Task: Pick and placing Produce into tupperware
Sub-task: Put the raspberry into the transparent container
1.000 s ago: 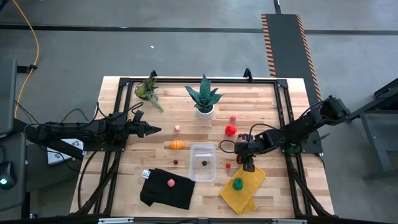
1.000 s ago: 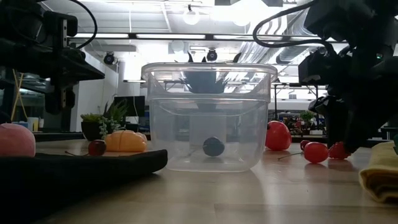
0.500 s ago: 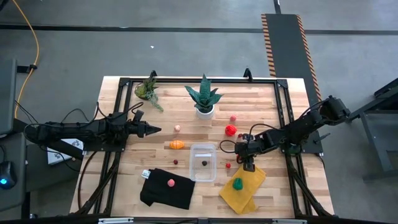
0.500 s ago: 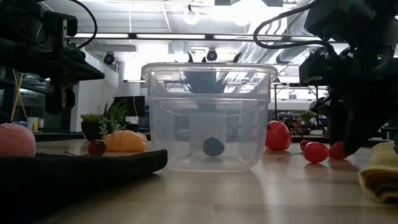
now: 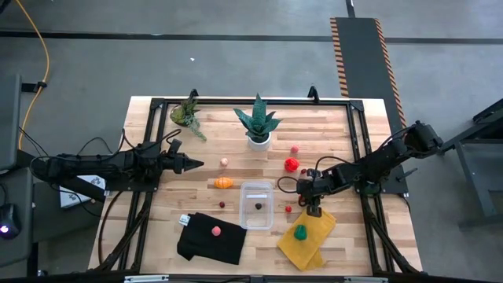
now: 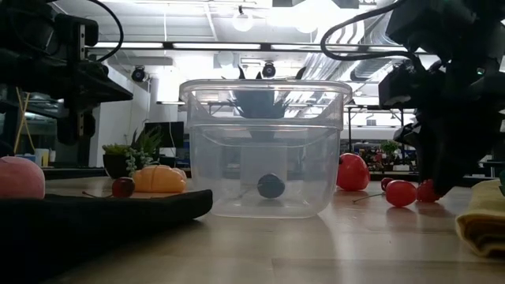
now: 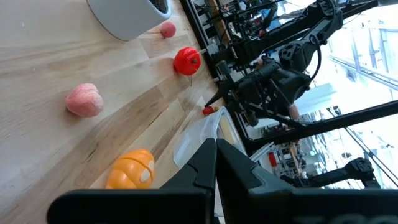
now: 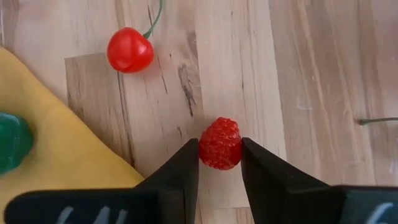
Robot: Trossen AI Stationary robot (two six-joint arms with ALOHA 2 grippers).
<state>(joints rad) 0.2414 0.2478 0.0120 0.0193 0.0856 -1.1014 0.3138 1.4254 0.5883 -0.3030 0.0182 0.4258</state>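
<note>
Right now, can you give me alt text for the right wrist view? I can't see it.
The right gripper has its two dark fingers on either side of a red raspberry on the wooden table. A red cherry lies beyond it, and a yellow cloth carries a green piece.

In the right wrist view the green toy (image 8: 12, 140) is cut off at the edge; in the high view the right end effector (image 5: 313, 209) hides its raspberry.
</note>
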